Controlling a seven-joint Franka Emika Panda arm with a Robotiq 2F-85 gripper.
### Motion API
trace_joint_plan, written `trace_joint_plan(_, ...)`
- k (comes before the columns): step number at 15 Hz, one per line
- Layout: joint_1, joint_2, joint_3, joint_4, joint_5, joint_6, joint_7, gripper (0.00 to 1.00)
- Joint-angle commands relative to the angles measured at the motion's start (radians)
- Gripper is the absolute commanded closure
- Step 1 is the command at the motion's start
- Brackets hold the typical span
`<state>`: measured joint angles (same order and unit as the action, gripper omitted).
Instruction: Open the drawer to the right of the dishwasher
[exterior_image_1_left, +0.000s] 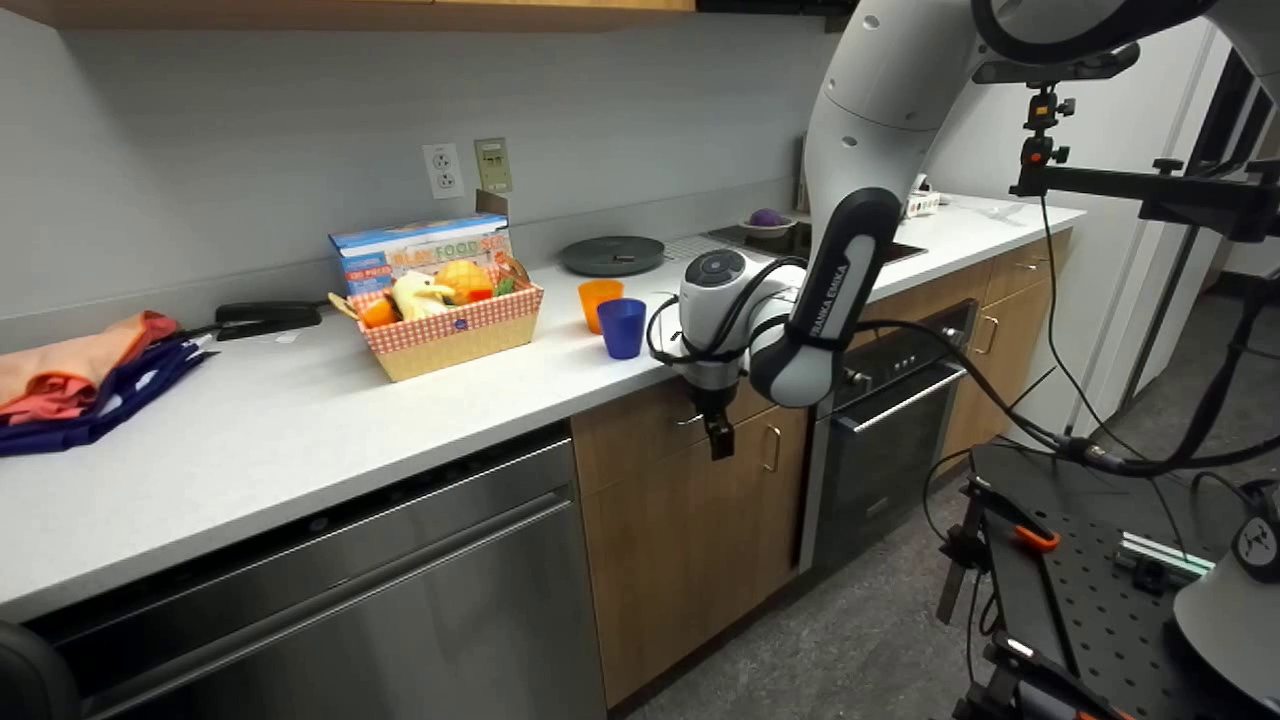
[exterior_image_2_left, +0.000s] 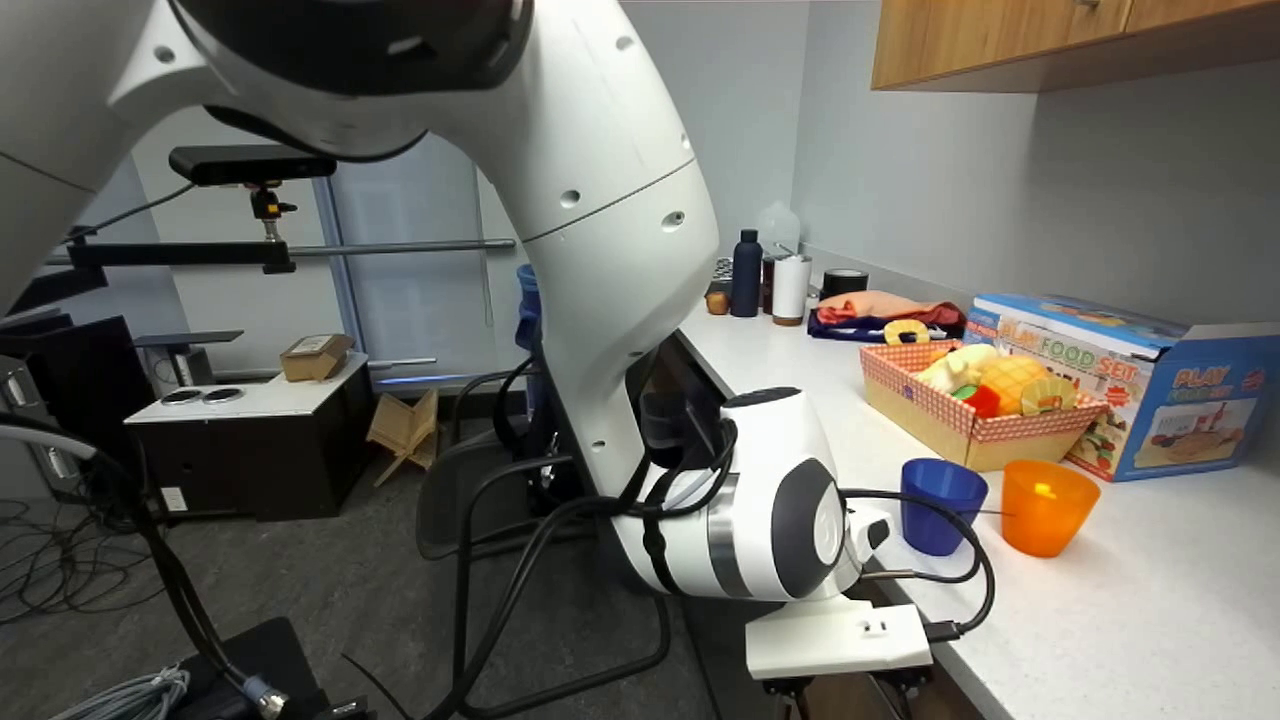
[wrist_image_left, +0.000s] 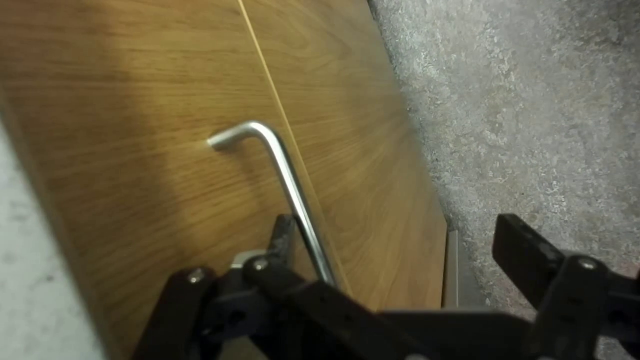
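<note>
Two fingers (wrist_image_left: 281, 235) of the gripper (wrist_image_left: 397, 222) spread wide, one just beside the handle (wrist_image_left: 288, 176) of the closed drawer (exterior_image_1_left: 628, 440), right of the dishwasher (exterior_image_1_left: 400, 620). Counter (exterior_image_2_left: 1180, 590): blue cup (exterior_image_2_left: 930, 535), orange cup (exterior_image_2_left: 1048, 515), contents unclear; then basket (exterior_image_2_left: 925, 420) of toy food (exterior_image_2_left: 1010, 382) beside printed box (exterior_image_2_left: 1190, 405); farther, dark bottle (exterior_image_2_left: 746, 275).

White countertop (exterior_image_1_left: 300, 430): basket (exterior_image_1_left: 462, 350), blue cup (exterior_image_1_left: 623, 332), orange cup (exterior_image_1_left: 594, 294).

1 dishwasher (exterior_image_1_left: 420, 610), 1 oven (exterior_image_1_left: 890, 460), 1 hand (wrist_image_left: 396, 224); 2 plastic cups (exterior_image_1_left: 624, 330), 1 basket (exterior_image_1_left: 460, 350), 1 play-food box (exterior_image_2_left: 1145, 400)
</note>
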<state>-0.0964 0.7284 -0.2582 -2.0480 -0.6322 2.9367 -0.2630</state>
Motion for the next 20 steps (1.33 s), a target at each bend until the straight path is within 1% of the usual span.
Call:
trace_joint_plan(1, -0.036, 0.033, 0.034, 0.027, 0.052, 0.011, -0.016, 0.00)
trace_joint_plan(6, -0.098, 0.003, 0.112, -0.019, 0.144, 0.010, -0.053, 0.00)
trace_joint_plan(11, -0.114, -0.018, 0.141, -0.042, 0.203, 0.017, -0.066, 0.00)
trace_joint_plan(18, -0.153, -0.057, 0.216, -0.100, 0.280, 0.008, -0.078, 0.00)
trace_joint_plan(20, -0.148, -0.076, 0.223, -0.120, 0.294, 0.001, -0.074, 0.00)
